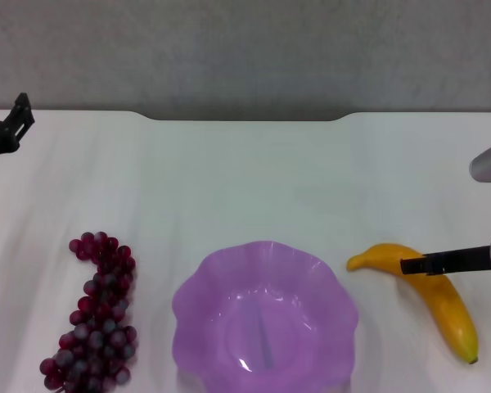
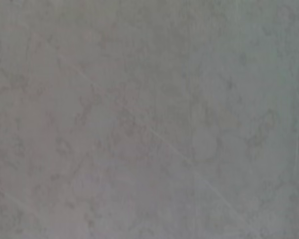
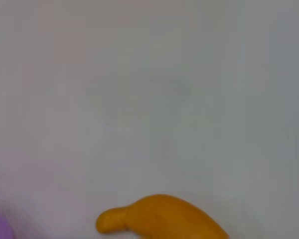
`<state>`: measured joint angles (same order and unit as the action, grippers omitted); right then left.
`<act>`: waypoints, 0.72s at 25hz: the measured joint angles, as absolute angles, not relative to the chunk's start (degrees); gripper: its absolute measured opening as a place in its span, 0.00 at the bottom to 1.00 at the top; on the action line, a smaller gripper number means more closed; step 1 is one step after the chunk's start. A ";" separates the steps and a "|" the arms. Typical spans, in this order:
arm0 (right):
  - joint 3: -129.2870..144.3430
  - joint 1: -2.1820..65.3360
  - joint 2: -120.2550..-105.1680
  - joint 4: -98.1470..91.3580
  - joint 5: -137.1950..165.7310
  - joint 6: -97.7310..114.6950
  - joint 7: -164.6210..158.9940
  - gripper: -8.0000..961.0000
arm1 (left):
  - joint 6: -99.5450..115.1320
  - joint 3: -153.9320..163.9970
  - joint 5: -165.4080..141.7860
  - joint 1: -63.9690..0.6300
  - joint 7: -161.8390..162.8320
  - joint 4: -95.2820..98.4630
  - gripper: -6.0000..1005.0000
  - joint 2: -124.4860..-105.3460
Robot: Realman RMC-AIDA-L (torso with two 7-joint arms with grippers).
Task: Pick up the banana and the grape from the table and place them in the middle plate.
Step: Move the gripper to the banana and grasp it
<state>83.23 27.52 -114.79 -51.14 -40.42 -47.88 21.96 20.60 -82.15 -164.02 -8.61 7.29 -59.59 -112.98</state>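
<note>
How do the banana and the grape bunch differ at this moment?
The banana is one smooth orange-yellow curve; the grape is a knobbly dark red-purple cluster. The banana lies right of the middle plate, under the right gripper; the grape lies left, with the left gripper far away. Both rest on the table, outside the plate.

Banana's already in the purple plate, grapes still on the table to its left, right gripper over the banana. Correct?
Not quite: the banana is not in the middle plate; the head view shows it lying on the table to the plate's right, with the right gripper over it. The grape bunch does lie on the table left of the plate, which holds nothing.
</note>
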 joint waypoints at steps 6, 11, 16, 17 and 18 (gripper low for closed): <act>83.23 28.79 -114.71 -48.64 -40.59 -47.20 22.29 0.79 | 20.76 -82.30 -164.01 -8.62 7.49 -59.59 0.74 -113.12; 83.23 29.13 -114.71 -48.22 -40.44 -46.90 22.41 0.78 | 20.83 -82.28 -163.98 -8.61 7.91 -59.59 0.74 -113.06; 83.23 30.73 -114.67 -44.96 -40.27 -45.64 23.11 0.77 | 20.84 -82.20 -164.08 -8.68 7.91 -59.59 0.74 -112.99; 83.23 31.12 -114.67 -44.33 -40.28 -45.48 23.32 0.77 | 20.84 -82.18 -164.08 -8.69 7.91 -59.59 0.74 -112.95; 83.23 31.45 -114.69 -43.72 -40.28 -45.36 23.49 0.77 | 20.84 -82.15 -164.07 -8.69 7.91 -59.59 0.74 -112.88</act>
